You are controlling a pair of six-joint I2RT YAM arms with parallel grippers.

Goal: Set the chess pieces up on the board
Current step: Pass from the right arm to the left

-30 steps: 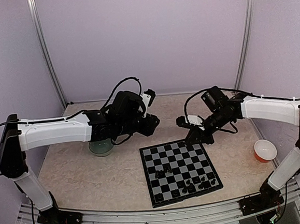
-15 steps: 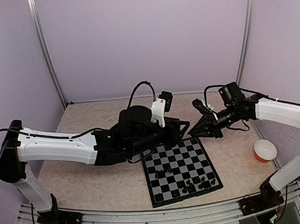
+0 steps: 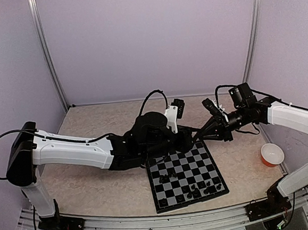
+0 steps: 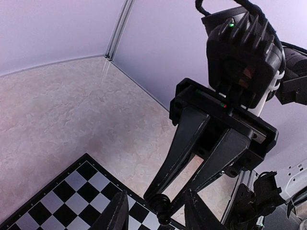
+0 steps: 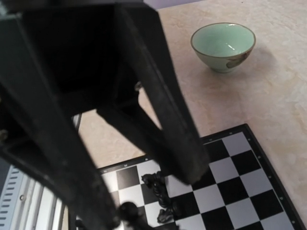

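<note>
Pinches 1 tiny black chess piece (image 4: 163, 211) in the right gripper (image 4: 162, 197), tips closed on it, above the board (image 3: 192, 162) at its 12 o'clock edge. Flanks it with the left gripper (image 4: 156, 216), fingers (image 4: 115, 215) spread, not touching. Shows other chess pieces (image 3: 200, 188) along the 6 o'clock edge. Shows an orange cup (image 3: 272, 153) at 3 o'clock.

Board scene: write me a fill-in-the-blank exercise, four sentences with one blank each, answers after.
1. The pieces on the board are all ___ in colour.
2. The bowl in the right wrist view is pale ___.
3. In the top view, the cup stands to the board's ___.
4. The right gripper pinches one small chess ___ between its tips.
Missing words: black; green; right; piece.
</note>
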